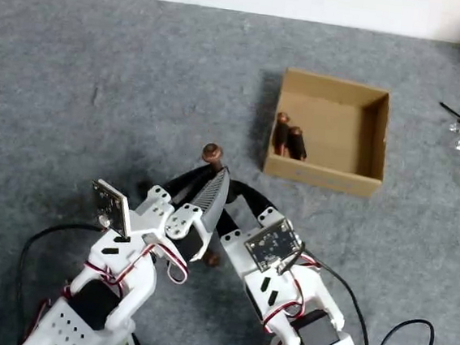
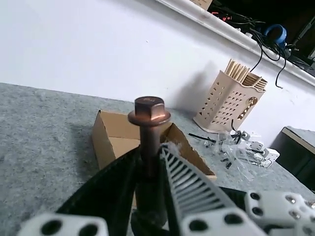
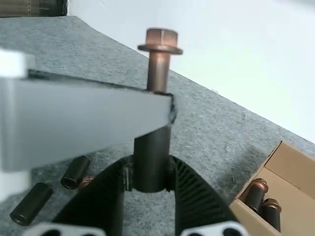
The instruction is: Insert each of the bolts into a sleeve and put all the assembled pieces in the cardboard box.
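**Holding a bolt over a sleeve, both grippers clenched**

Standing upright between the two arms, the bolt (image 2: 149, 114) has its copper flanged head on top. Its shank runs straight down to the mouth of a dark sleeve (image 3: 150, 156). How far the shank sits inside cannot be told.

The left gripper (image 2: 147, 152) is clamped on the bolt's shank just under the head, one black finger on one side and a ribbed grey finger on the other. The right gripper (image 3: 150, 174) is closed around the sleeve lower down, gripping it upright between its black ribbed fingers. In the right wrist view, the left gripper's grey finger crosses in front of the joint between bolt and sleeve.

From the high view the pair is held above the grey desk (image 1: 100, 86), near the cardboard box (image 1: 371, 145) but outside it. Two assembled pieces (image 1: 289, 137) lie side by side in the box against one wall.

Two loose sleeves (image 3: 76, 172) lie on their sides on the desk below the grippers. Beyond the box stand a beige perforated holder (image 2: 231, 101) with sticks in it and some clear plastic parts (image 2: 241, 147).
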Controlling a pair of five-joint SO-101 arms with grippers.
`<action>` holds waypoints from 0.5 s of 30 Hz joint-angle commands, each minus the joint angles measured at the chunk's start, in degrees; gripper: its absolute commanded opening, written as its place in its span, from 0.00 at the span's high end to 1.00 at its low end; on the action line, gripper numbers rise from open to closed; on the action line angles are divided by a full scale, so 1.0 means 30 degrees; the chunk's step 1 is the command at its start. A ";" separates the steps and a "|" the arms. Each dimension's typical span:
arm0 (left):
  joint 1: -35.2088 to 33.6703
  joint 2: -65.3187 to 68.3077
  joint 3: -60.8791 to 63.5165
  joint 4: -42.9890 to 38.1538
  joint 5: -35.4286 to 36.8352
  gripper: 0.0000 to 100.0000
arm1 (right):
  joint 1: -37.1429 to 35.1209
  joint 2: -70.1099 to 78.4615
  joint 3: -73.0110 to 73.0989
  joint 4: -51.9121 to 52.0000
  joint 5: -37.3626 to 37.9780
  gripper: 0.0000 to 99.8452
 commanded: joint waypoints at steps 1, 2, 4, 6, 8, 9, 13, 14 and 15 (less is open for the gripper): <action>-0.0542 -0.0337 -0.0513 -0.0088 -0.0176 0.99 | 0.0601 -0.0220 0.2447 -0.0073 0.0176 1.00; -0.0923 -0.0337 -0.0630 -0.0088 -0.0176 0.99 | 0.0630 -0.0220 0.2447 -0.0073 0.0176 1.00; -0.1275 -0.0278 -0.0513 -0.0029 -0.0117 0.99 | 0.0630 -0.0220 0.2476 -0.0073 0.0176 1.00; -0.0864 -0.0220 0.0366 -0.0088 -0.0117 0.99 | 0.0630 -0.0220 0.2476 -0.0073 0.0176 1.00; -0.0015 -0.0161 0.0396 0.0000 -0.0147 0.99 | 0.0630 -0.0220 0.2476 -0.0073 0.0176 1.00; 0.0249 -0.0278 0.0366 -0.0059 -0.0176 0.99 | 0.0630 -0.0220 0.2476 -0.0073 0.0176 1.00; -0.0073 -0.0337 0.0190 -0.0059 -0.0176 0.99 | 0.1099 -0.0220 0.2447 -0.0073 0.0176 1.00; -0.0132 -0.0337 0.0366 -0.0059 -0.0176 0.99 | 0.1304 -0.0249 0.2447 -0.0073 0.0176 1.00; -0.0132 -0.0190 0.0366 -0.0029 -0.0176 0.99 | 0.1421 -0.0249 0.2447 -0.0073 0.0176 1.00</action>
